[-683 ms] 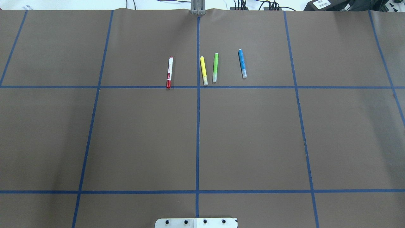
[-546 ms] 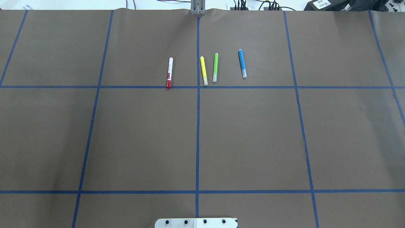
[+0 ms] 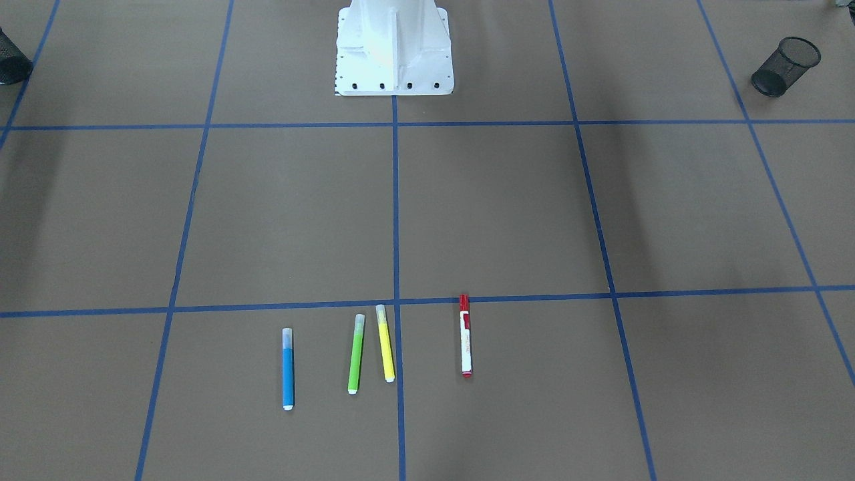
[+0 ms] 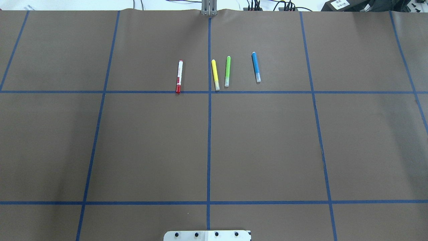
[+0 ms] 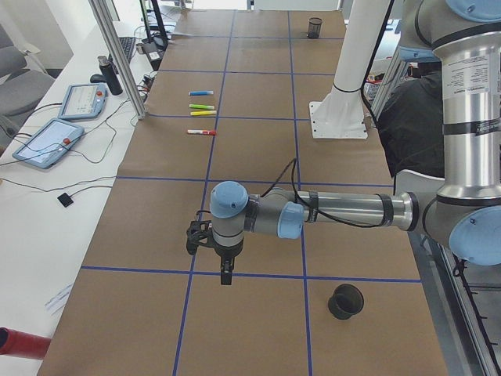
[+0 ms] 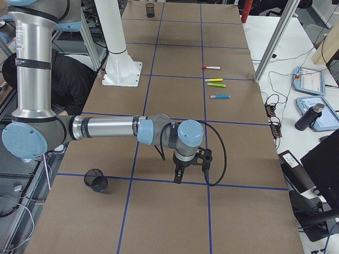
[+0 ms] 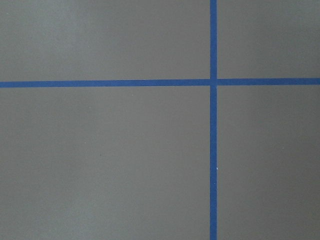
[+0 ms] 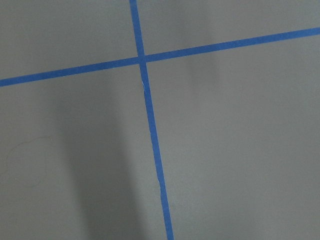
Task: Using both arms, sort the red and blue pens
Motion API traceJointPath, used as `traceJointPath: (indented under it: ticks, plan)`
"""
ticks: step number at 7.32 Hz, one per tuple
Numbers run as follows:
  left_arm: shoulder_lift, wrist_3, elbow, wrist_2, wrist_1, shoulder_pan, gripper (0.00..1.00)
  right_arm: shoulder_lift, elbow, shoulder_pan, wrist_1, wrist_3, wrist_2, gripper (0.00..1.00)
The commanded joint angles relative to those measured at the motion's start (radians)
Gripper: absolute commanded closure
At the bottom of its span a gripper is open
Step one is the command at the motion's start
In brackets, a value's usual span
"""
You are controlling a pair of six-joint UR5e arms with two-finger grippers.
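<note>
The red pen [image 4: 179,76] [image 3: 465,336], white-barrelled with a red cap, lies on the brown table cover just left of the centre line. The blue pen [image 4: 256,67] [image 3: 288,367] lies to its right, past two other markers. No arm shows in the overhead or front-facing views. My left gripper [image 5: 226,274] hangs over a tape crossing, far from the pens, seen only in the exterior left view. My right gripper [image 6: 179,177] hangs likewise in the exterior right view. Whether either is open or shut I cannot tell. Both wrist views show only brown cover and blue tape.
A yellow marker [image 4: 215,74] and a green marker [image 4: 227,71] lie between the two pens. Black mesh cups [image 3: 785,65] [image 3: 12,57] stand upright at the table's two ends near the robot. The white pedestal base [image 3: 394,53] stands at the middle. A person in dark clothing [image 5: 407,117] is behind the robot.
</note>
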Motion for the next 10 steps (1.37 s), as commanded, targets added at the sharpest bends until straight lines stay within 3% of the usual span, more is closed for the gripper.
traceJointPath:
  ticks: [1, 4, 5, 8, 10]
  plan:
    - [0.0, 0.001, 0.002, 0.001, 0.0, 0.001, 0.0, -0.005, 0.04, 0.0, 0.0, 0.009, 0.002, 0.0]
    - [-0.005, 0.002, 0.034, 0.001, -0.012, 0.005, 0.0, 0.04, 0.042, -0.006, -0.002, 0.006, -0.009, 0.0]
    - [-0.015, -0.01, 0.041, 0.001, -0.012, 0.005, 0.0, 0.101, 0.048, -0.006, -0.006, 0.008, -0.009, 0.0]
    - [-0.171, -0.011, 0.037, -0.025, 0.005, 0.031, 0.0, 0.129, 0.042, -0.023, 0.0, 0.057, 0.104, 0.0]
    - [-0.336, -0.013, 0.067, -0.02, 0.09, 0.126, 0.01, 0.056, 0.042, -0.023, 0.163, 0.051, 0.141, 0.0]
